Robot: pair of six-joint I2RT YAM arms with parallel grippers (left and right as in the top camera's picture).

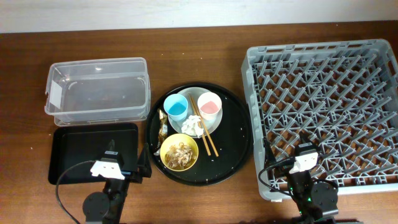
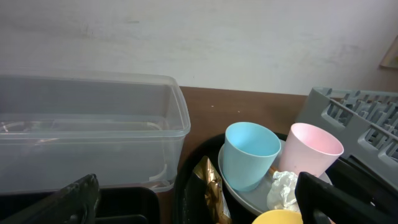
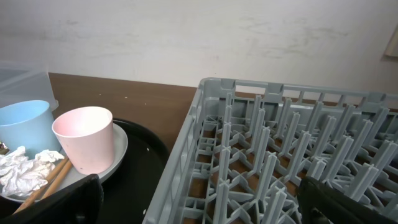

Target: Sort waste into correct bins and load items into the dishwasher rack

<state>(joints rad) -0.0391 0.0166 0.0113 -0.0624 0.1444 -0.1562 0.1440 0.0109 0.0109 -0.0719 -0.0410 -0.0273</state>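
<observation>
Eyeing the crumpled white tissue [image 1: 191, 126] with my left gripper [image 2: 199, 190] and right gripper [image 3: 199, 190] both spread empty, I judge it feather-light, soft, best pinched mid-crumple

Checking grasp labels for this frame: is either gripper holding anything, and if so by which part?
Nothing is held. The left gripper and the right gripper are both open, and nothing sits between the fingers of either.
</observation>
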